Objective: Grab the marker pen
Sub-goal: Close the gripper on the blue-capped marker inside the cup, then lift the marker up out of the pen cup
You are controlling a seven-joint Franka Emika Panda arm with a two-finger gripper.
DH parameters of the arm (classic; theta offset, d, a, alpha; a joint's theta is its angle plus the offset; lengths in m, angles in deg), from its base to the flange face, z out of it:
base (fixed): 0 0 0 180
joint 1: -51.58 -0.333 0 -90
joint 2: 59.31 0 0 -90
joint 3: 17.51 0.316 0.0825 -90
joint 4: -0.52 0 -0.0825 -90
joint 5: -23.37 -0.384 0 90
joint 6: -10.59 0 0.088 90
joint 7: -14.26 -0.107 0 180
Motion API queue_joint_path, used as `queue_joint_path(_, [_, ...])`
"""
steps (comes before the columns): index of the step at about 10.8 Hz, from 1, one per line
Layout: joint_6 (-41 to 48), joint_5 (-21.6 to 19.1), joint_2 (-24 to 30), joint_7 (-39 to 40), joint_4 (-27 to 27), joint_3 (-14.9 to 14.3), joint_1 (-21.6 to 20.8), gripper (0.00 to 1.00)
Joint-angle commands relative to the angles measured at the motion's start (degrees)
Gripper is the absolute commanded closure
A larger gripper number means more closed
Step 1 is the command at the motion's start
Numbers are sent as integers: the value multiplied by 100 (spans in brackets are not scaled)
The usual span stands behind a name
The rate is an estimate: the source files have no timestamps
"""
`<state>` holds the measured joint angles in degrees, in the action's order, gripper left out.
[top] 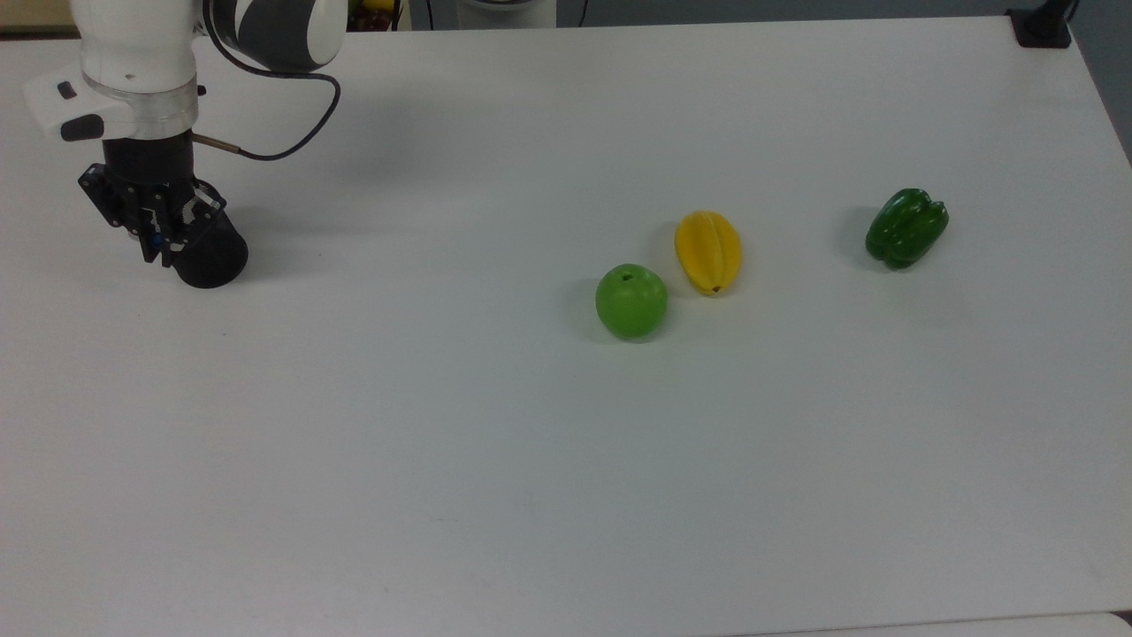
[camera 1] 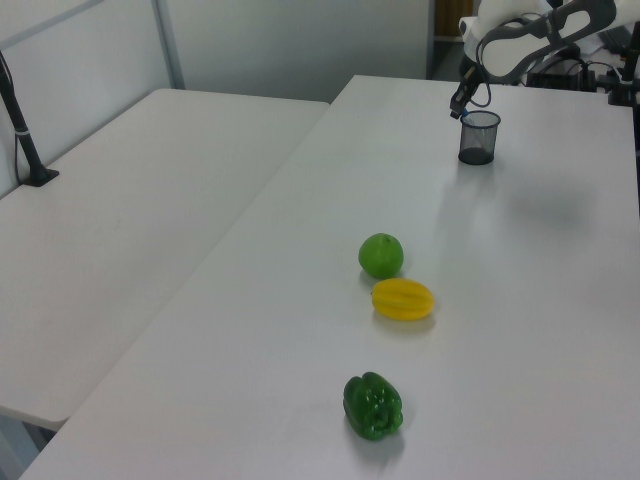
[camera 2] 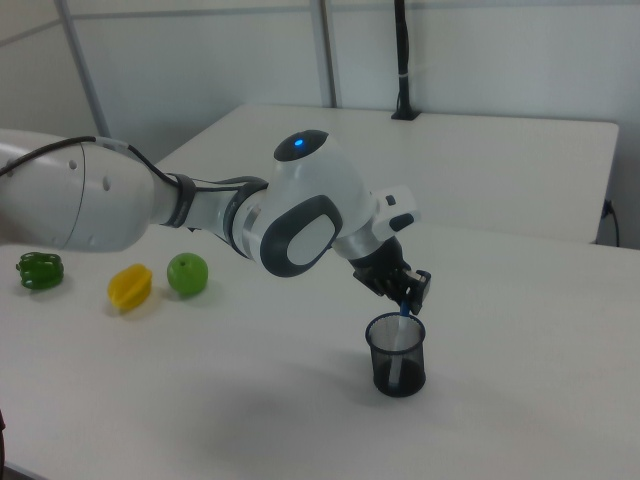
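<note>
A black mesh cup (camera 2: 397, 356) stands on the white table (top: 531, 442) at the top view's left. The marker pen (camera 2: 399, 352) stands inside it; its white barrel shows through the mesh and its blue end (camera 2: 404, 309) sticks out above the rim. My gripper (camera 2: 406, 298) hangs tilted just over the cup's mouth, shut on that blue end. In the top view the gripper (top: 157, 242) covers the cup (top: 212, 259) from the upper left, with a blue speck between the fingers. In the left view the gripper (camera 1: 460, 104) sits at the cup (camera 1: 478, 139) rim.
A green apple (top: 631, 301), a yellow star fruit (top: 707, 251) and a green bell pepper (top: 906, 227) lie right of centre in the top view. A black cable (top: 292, 133) loops from the wrist. A second table (camera 1: 120, 230) stands beside this one.
</note>
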<state>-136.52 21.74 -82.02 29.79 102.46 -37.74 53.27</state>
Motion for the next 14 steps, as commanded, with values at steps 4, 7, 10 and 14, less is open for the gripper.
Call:
queue_joint_path(4, [-19,75,784,65,231,-17,-20,100])
queue_joint_path(7, [164,23,1355,29,152,-25,-63,100])
queue_joint_path(10, [1007,-74,2050,-67,55,36,-413,100])
queue_joint_path(14, [2746,-206,2131,-821,-787,755,-644,100])
